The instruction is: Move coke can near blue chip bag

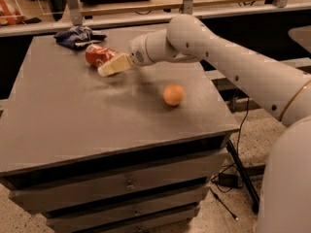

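The hand [115, 65] is low over the tabletop [73, 115], against the coke can [96, 55]. I cannot tell if it is clamped on the can. The can lies tilted just left of the hand. The blue chip bag [77, 35] is near, beyond the can. An orange ball [173, 94] sits right of the hand, well apart.

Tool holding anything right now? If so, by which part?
Cannot tell. The tool sits at the arm-side end of the coke can, which lies on its side near the blue chip bag; an actual grip isn't visible.
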`<action>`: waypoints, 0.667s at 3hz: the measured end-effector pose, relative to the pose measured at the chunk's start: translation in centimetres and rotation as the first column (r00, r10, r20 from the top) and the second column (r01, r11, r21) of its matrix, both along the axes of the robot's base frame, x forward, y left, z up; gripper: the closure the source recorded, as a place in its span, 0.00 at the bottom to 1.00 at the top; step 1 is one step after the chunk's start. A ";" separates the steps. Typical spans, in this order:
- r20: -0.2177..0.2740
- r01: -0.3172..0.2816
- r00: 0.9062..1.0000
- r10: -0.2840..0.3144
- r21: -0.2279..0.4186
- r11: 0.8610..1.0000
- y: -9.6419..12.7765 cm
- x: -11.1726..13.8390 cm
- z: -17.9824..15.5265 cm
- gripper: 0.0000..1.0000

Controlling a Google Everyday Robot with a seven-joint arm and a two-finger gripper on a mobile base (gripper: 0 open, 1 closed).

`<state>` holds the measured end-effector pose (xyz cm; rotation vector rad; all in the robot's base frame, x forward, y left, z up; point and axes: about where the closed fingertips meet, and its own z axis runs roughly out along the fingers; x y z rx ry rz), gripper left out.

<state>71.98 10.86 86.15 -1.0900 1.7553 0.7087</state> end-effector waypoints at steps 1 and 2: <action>-0.012 0.015 1.000 -0.015 -0.017 1.000 0.4 0.1 -0.3 0.15; -0.015 0.016 1.000 -0.017 -0.034 0.999 0.6 0.2 -0.4 0.37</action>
